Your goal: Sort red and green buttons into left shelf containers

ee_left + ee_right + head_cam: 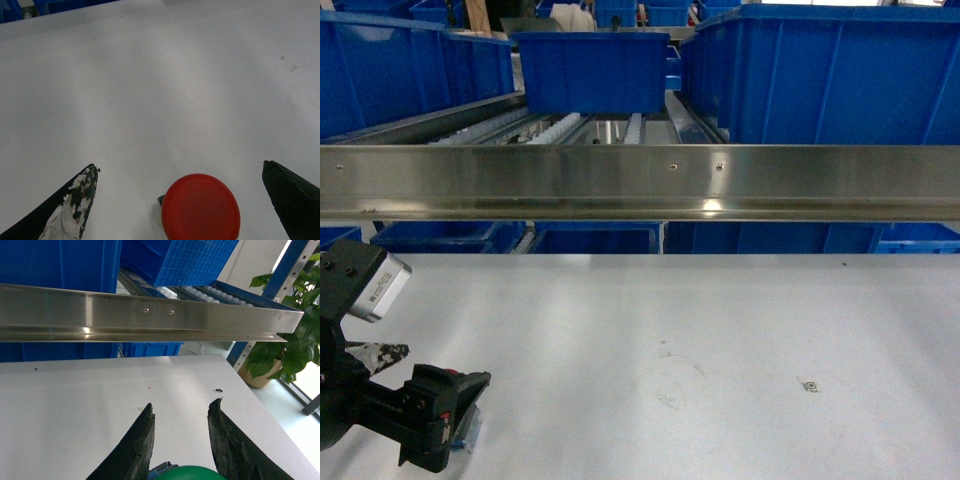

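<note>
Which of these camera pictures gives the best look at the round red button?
The left wrist view: the round red mushroom-cap button sits large and unobstructed on the white table, between the open left gripper fingers. The head view barely shows it and the right wrist view doesn't show it.

Probably warehouse: roller rack (pixel 560 128), blue bins (pixel 590 70)

The button (pixel 200 208) sits on the table (pixel 160 90) between the left hand's (pixel 180 200) fingers.

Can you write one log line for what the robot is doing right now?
left tool: open, around red button on table | right tool: holding green button | tub: not reached
</note>
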Controlling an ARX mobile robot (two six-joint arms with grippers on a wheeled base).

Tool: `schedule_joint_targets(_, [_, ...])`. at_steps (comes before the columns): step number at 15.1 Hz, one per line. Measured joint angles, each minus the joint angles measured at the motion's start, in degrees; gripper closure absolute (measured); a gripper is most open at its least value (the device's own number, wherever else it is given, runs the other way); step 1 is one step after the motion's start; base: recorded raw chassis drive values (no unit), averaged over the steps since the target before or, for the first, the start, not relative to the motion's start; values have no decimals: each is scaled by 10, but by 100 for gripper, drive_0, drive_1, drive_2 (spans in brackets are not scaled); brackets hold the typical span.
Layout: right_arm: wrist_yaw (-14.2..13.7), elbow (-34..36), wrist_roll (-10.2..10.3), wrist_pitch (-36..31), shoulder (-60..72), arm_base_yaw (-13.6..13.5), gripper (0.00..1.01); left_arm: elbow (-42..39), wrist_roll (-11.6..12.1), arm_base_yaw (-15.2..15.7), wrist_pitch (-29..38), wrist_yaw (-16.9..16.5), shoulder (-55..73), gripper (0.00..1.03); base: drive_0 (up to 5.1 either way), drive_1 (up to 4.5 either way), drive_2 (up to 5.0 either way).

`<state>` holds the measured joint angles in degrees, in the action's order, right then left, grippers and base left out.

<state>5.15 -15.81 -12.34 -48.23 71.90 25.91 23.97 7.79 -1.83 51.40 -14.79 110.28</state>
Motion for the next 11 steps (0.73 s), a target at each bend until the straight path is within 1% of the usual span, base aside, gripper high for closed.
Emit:
schedule_joint_targets(1, [0, 0, 0, 0, 0, 0, 72, 15, 4, -2, -18, 7, 16, 5, 0, 0, 0])
schedule_joint_targets(2, [0, 0, 0, 0, 0, 0, 72, 21, 3, -2, -28, 9, 23, 5, 0, 0, 0])
schedule_joint_targets(6, [0, 0, 0, 0, 0, 0, 72, 39, 9, -8, -12, 14, 60, 5, 0, 0, 0])
schedule_joint_targets(9, [0, 0, 0, 0, 0, 0, 72, 53, 13, -14, -29, 15, 78, 5, 0, 0, 0])
schedule_joint_targets(11, [0, 0, 0, 0, 0, 0, 72, 64, 16, -22, -28, 17, 89, 5, 0, 0, 0])
